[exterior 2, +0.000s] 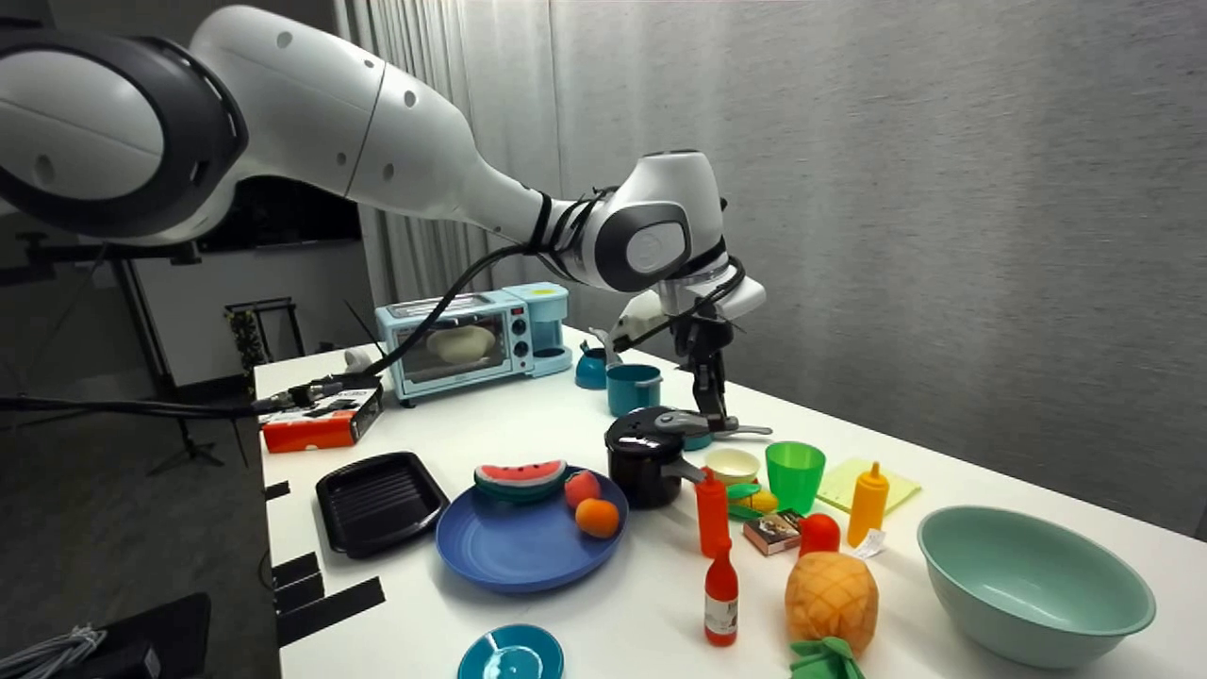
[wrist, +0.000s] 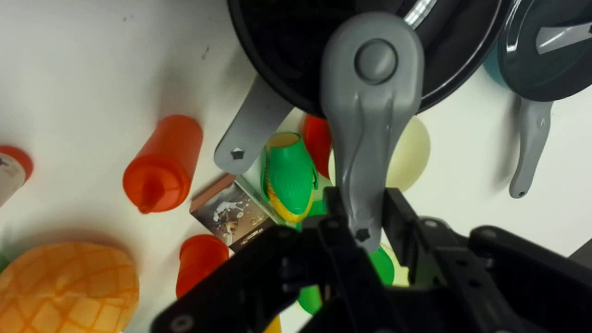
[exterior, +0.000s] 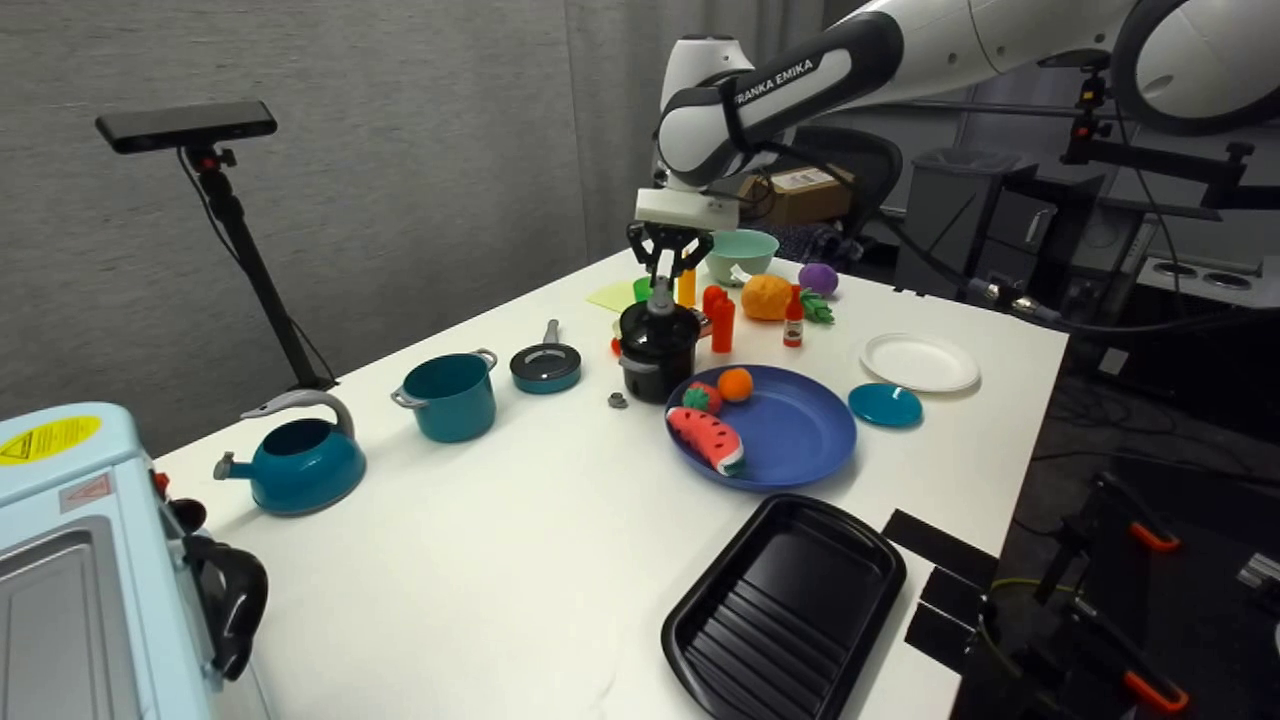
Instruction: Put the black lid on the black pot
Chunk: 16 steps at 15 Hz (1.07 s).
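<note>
From the left across an exterior view: on the white desk (exterior: pixel 480 570), a teal kettle (exterior: pixel 305 475), a teal pot (exterior: pixel 458 402), then a small pan (exterior: pixel 545 370). Next, the black pot (exterior: pixel 660 386), upright, with the black lid (exterior: pixel 655 332) over its mouth; nearly done, apparently, though impossible to tell whether fully seated. Clamped by the end effector (wrist: pixel 362 203) near the tip of the lid's grey handle (wrist: pixel 372 106), from both sides. Possible trouble: tilting or sliding on release, from gripping so far off-centre; or dragging the pot round, from twisting toward the pot's own handle (wrist: pixel 253 127), off to one side in the wrist view. As for looks, round, glossy black, thin-rimmed, with a round button (wrist: pixel 376 61) on the handle. Last, to the right, a blue plate (exterior: pixel 800 430), touching or merely close to the pot, hard to tell.
</note>
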Available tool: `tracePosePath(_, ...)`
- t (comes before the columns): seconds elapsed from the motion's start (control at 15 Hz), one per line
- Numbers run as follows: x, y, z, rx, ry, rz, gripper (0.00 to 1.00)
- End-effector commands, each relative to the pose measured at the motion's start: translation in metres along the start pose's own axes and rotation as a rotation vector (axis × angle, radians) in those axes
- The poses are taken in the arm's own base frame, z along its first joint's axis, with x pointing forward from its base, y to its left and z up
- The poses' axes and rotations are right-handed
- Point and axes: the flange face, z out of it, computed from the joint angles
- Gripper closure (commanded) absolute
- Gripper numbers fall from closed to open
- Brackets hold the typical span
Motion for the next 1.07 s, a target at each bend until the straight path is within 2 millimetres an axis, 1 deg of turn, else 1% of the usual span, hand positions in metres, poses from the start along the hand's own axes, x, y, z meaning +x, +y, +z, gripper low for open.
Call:
tracePosePath(0.0, -0.008, 0.007, 0.014, 0.051, -0.019, 0.058, 0.93)
tracePosePath(0.13, -0.012, 0.008, 0.023, 0.074, -0.023, 0.079, 0.93)
tracePosePath(0.33, -0.011, 0.007, 0.024, 0.093, -0.015, 0.085, 0.93)
tracePosePath(0.67, -0.020, 0.004, 0.030, 0.028, -0.086, 0.027, 0.93)
tracePosePath(0.73, -0.024, 0.002, 0.032, 0.009, -0.127, 0.005, 0.93)
tracePosePath(1.0, -0.027, -0.006, 0.024, -0.054, -0.118, -0.018, 0.93)
